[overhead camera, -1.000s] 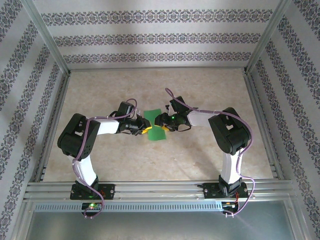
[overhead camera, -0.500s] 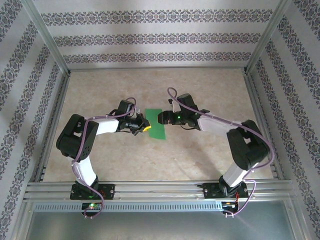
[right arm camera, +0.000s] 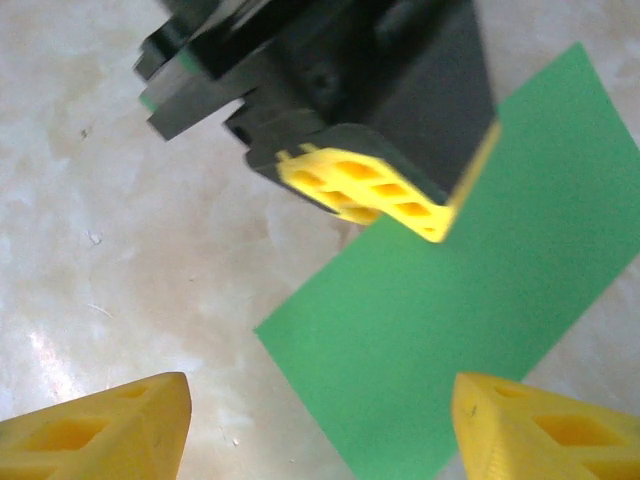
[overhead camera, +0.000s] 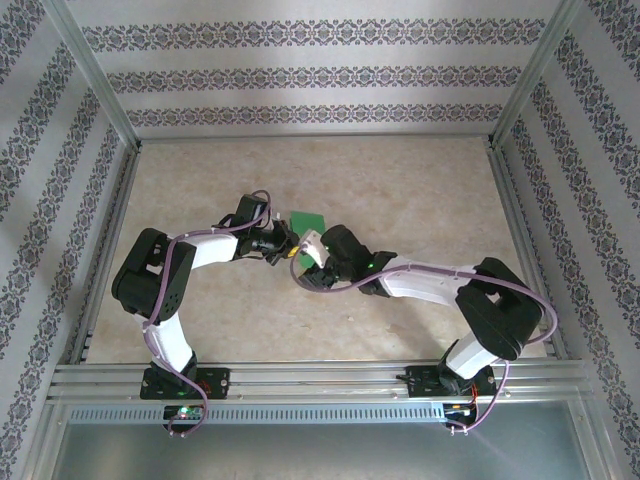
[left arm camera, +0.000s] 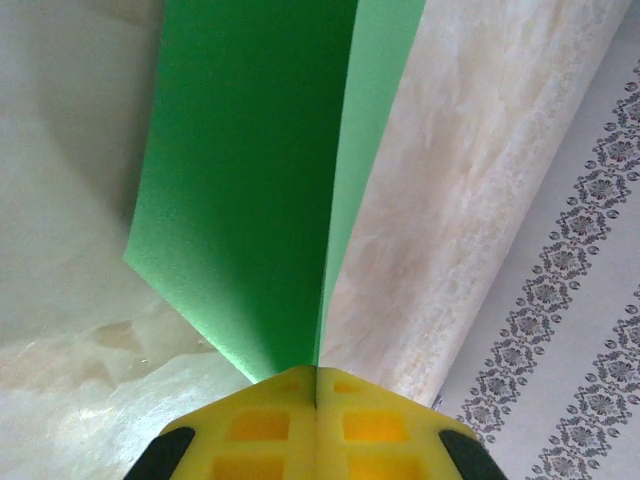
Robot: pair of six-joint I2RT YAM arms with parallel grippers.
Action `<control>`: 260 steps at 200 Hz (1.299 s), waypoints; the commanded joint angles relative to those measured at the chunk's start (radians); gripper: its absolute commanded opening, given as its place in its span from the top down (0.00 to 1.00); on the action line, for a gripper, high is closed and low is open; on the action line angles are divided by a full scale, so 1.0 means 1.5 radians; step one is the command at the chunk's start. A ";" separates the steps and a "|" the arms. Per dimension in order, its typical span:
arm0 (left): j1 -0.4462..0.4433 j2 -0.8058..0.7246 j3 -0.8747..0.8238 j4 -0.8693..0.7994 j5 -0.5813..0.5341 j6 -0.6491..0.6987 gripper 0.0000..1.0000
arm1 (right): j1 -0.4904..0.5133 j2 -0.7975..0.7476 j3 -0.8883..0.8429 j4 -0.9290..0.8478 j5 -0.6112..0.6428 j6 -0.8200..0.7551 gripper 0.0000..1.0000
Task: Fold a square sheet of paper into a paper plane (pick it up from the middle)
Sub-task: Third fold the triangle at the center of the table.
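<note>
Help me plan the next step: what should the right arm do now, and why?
Probably lower the right gripper onto the free end of the folded green paper sheet and close. Its jaws stand open above the sheet, while the left gripper pinches one edge.

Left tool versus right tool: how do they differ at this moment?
The left tool is shut, its yellow pads pressed together on the green paper; the right tool stands open, pads wide apart, holding nothing. The left tool pinches the paper's edge, while the right tool looks down on it from above. Both have yellow pads.
</note>
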 commanded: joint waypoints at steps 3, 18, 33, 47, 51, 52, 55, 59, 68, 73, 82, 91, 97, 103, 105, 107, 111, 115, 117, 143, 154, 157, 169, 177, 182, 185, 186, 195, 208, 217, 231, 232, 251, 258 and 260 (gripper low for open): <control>0.007 0.012 0.013 -0.023 -0.003 -0.013 0.95 | 0.019 0.037 0.003 0.027 0.057 -0.055 0.30; 0.007 0.014 0.013 -0.026 -0.003 -0.013 0.95 | 0.026 0.053 0.005 0.043 0.072 -0.055 0.30; 0.007 0.014 0.013 -0.027 -0.003 -0.012 0.95 | 0.031 0.067 0.009 0.053 0.098 -0.054 0.30; 0.007 0.014 0.013 -0.031 -0.004 -0.009 0.95 | 0.033 0.077 0.011 0.064 0.128 -0.053 0.33; 0.007 0.015 0.013 -0.033 -0.004 -0.009 0.95 | 0.033 0.079 0.011 0.067 0.134 -0.053 0.33; 0.007 0.015 0.014 -0.033 -0.004 -0.009 0.95 | 0.033 0.079 0.011 0.068 0.136 -0.053 0.34; 0.007 0.015 0.013 -0.033 -0.006 -0.009 0.95 | 0.033 0.079 0.011 0.071 0.140 -0.053 0.35; 0.007 0.014 0.013 -0.034 -0.006 -0.009 0.95 | 0.032 0.079 0.010 0.074 0.144 -0.053 0.36; 0.007 0.014 0.013 -0.035 -0.006 -0.009 0.95 | 0.033 0.079 0.008 0.079 0.151 -0.055 0.39; 0.007 0.015 0.014 -0.035 -0.005 -0.008 0.95 | 0.033 0.077 0.006 0.081 0.152 -0.057 0.40; 0.007 0.014 0.013 -0.037 -0.007 -0.007 0.95 | 0.033 0.072 0.001 0.089 0.152 -0.059 0.43; 0.007 0.013 0.013 -0.038 -0.008 -0.006 0.95 | 0.033 0.068 -0.005 0.093 0.145 -0.061 0.45; 0.007 0.014 0.014 -0.041 -0.009 -0.005 0.95 | 0.033 0.064 -0.010 0.097 0.138 -0.062 0.47; 0.007 0.014 0.015 -0.044 -0.011 -0.003 0.95 | 0.033 0.059 -0.016 0.103 0.132 -0.062 0.49; 0.007 0.013 0.016 -0.044 -0.011 -0.003 0.95 | 0.033 0.058 -0.018 0.105 0.129 -0.062 0.50; 0.007 0.013 0.015 -0.045 -0.011 -0.002 0.95 | 0.033 0.057 -0.020 0.105 0.128 -0.063 0.51; 0.007 0.014 0.015 -0.047 -0.012 -0.001 0.94 | 0.032 0.055 -0.022 0.108 0.122 -0.062 0.52; 0.007 0.013 0.016 -0.048 -0.013 0.000 0.95 | 0.032 0.053 -0.025 0.109 0.117 -0.061 0.55; 0.007 0.013 0.016 -0.048 -0.012 0.001 0.95 | 0.032 0.053 -0.025 0.109 0.116 -0.060 0.56; 0.007 0.012 0.016 -0.052 -0.016 0.003 0.94 | 0.030 0.053 -0.026 0.106 0.098 -0.052 0.72; 0.007 0.009 0.017 -0.058 -0.018 0.006 0.92 | 0.029 0.053 -0.025 0.106 0.088 -0.046 0.79; 0.007 0.009 0.017 -0.059 -0.018 0.008 0.91 | 0.028 0.054 -0.025 0.105 0.085 -0.043 0.81; 0.009 0.004 0.020 -0.076 -0.026 0.017 0.89 | 0.024 0.055 -0.024 0.104 0.070 -0.033 0.87; 0.013 0.000 0.023 -0.093 -0.034 0.028 0.85 | 0.018 0.055 -0.024 0.101 0.054 -0.022 0.89; 0.017 -0.004 0.024 -0.105 -0.040 0.036 0.82 | 0.015 0.054 -0.023 0.099 0.042 -0.013 0.90; 0.019 -0.007 0.025 -0.112 -0.044 0.041 0.80 | 0.011 0.054 -0.023 0.097 0.034 -0.008 0.90; 0.020 -0.008 0.025 -0.114 -0.045 0.043 0.80 | 0.010 0.053 -0.023 0.097 0.033 -0.007 0.90; 0.031 -0.020 0.024 -0.133 -0.060 0.060 0.75 | 0.001 0.050 -0.025 0.095 0.002 0.014 0.91; 0.047 -0.040 0.028 -0.167 -0.081 0.094 0.69 | -0.018 0.048 -0.025 0.090 -0.059 0.051 0.91; 0.055 -0.053 0.035 -0.189 -0.093 0.119 0.67 | -0.028 0.050 -0.025 0.089 -0.100 0.078 0.91; 0.057 -0.076 0.053 -0.214 -0.109 0.155 0.65 | -0.041 0.055 -0.023 0.089 -0.152 0.120 0.91; 0.057 -0.077 0.054 -0.216 -0.110 0.158 0.65 | -0.042 0.056 -0.023 0.089 -0.154 0.123 0.91; 0.055 -0.096 0.067 -0.213 -0.108 0.181 0.65 | -0.051 0.069 -0.020 0.098 -0.207 0.172 0.91; 0.052 -0.099 0.067 -0.202 -0.103 0.182 0.65 | -0.053 0.075 -0.019 0.103 -0.225 0.187 0.91; 0.052 -0.099 0.068 -0.199 -0.101 0.182 0.65 | -0.053 0.077 -0.019 0.103 -0.228 0.191 0.91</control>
